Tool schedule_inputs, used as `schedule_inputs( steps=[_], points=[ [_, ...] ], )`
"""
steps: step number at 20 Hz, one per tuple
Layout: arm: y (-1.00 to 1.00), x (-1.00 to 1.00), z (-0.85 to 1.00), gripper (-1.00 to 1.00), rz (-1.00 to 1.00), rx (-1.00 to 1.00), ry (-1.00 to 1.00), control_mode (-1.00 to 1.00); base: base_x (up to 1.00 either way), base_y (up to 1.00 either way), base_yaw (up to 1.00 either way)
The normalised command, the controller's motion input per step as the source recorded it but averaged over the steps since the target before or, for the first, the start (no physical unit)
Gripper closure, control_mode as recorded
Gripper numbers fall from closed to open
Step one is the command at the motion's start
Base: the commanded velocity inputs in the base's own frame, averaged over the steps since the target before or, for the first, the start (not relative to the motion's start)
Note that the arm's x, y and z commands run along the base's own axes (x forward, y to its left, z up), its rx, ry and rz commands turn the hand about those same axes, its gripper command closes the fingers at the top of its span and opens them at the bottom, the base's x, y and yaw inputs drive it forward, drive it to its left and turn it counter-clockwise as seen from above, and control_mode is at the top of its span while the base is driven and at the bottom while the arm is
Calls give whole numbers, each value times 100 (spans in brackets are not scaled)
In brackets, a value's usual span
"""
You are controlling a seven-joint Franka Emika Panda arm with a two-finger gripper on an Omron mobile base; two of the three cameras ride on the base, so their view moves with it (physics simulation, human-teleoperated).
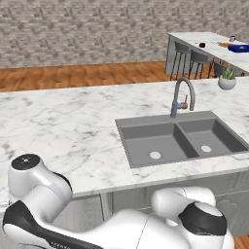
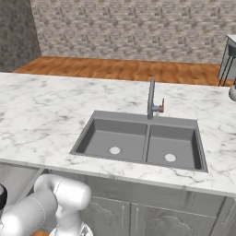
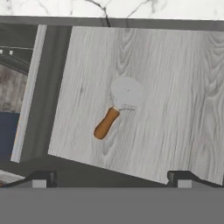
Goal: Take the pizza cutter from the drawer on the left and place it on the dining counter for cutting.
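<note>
1. The gripper [image 3: 111, 179] is hovering over the open drawer [image 3: 175, 87], jaws standing fully apart and holding nothing (presumably lined up for a descent).
2. The pizza cutter [image 3: 116, 109] is lying flat mid-floor, well clear of the drawer's edges.
3. Its brown wooden handle is rounded, its blade a pale disc; the drawer floor is showing grey woodgrain.

Drawer [image 3: 175, 87], open, pale grey wood-grain floor, filled most of the hand view. Contents: one pizza cutter [image 3: 117, 107], lying flat at frame centre, brown handle pointing lower left.
</note>
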Motion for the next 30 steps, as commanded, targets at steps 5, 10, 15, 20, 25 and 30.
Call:
schedule_inputs(
  steps=[5,10,15,20,25,30],
  points=[
    [0,0,-38,-100,-6,0,1,-100,0,0,0],
    [0,0,-24,-100,-7,0,0,-100,0,0,0],
    [0,0,-20,-100,-4,0,0,-100,0,0,0],
    [0,0,-19,-100,-2,0,0,-100,0,0,0],
    [0,0,-16,-100,-1,0,0,-100,0,0,0],
    [2,0,-14,-100,-2,0,0,-100,0,0,0]
  ],
)
